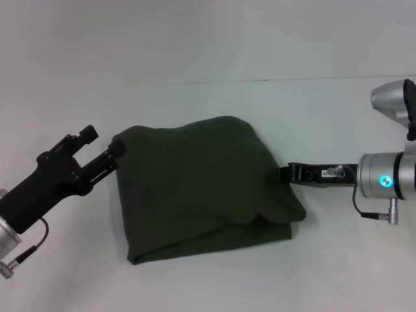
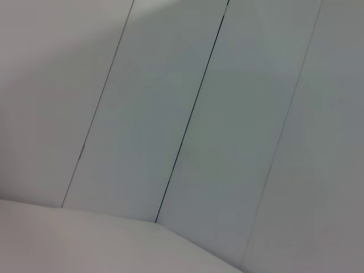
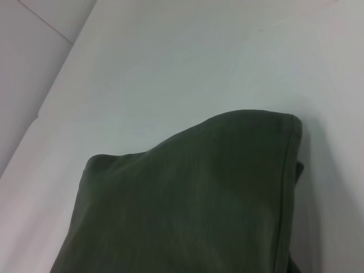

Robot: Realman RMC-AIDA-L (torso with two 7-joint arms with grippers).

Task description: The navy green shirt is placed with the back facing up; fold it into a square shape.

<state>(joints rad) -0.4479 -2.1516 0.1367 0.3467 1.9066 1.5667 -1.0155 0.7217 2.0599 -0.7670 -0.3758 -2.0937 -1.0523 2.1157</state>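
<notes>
Left hand open and raised, right hand clamped on the right edge of the folded dark green cotton shirt on the white surface.

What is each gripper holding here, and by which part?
Only one grips the navy green shirt: the left gripper is open and raised, the right gripper pinches the shirt's right edge, about midway along.

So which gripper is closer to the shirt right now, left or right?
The right gripper is closer. The left gripper is raised away from the shirt, and the right gripper touches its right edge. Only the right one meets the cloth.
</notes>
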